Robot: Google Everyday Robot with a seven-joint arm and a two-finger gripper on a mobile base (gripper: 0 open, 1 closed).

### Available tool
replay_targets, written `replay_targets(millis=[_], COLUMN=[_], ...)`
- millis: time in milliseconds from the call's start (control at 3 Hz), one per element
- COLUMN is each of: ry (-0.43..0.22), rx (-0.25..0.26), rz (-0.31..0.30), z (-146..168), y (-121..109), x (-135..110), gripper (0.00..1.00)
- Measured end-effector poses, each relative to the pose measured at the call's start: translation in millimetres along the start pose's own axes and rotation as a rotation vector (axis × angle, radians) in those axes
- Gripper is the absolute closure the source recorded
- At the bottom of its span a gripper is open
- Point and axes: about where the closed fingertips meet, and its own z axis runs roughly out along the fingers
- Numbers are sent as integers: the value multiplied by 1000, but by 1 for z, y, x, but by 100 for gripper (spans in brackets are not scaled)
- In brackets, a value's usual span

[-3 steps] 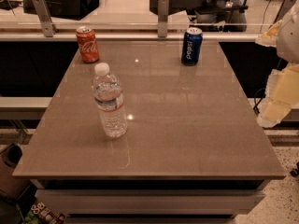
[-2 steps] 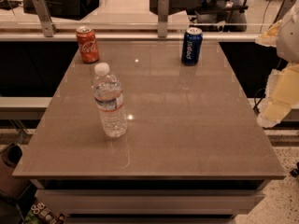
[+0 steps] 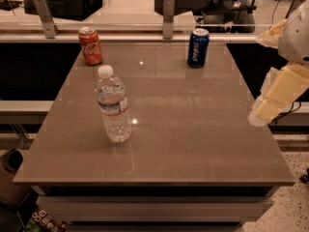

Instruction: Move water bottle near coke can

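Note:
The water bottle [image 3: 113, 105] stands upright on the left half of the brown table [image 3: 193, 129]. It is clear and ribbed, with a white cap and a white-blue label band. The coke can [image 3: 90, 46] is red and stands upright at the table's far left corner, well behind the bottle. My gripper [image 3: 270, 103] shows as cream-coloured parts at the right edge of the view. It hangs beside the table's right edge, far from the bottle and holding nothing.
A blue Pepsi can [image 3: 198, 47] stands at the far right of the table. A rail with two metal posts [image 3: 168, 16] runs behind the table. Dark equipment sits beyond it. Floor and clutter lie at the lower left.

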Motion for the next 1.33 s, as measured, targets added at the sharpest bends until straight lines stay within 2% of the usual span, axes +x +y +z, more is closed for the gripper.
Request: replay_targets(millis=[667, 1333], ry=[-301, -554], rx=[-38, -121], rz=[48, 43], z=[41, 84], y=[11, 26], x=[-63, -135], gripper=[0, 0])
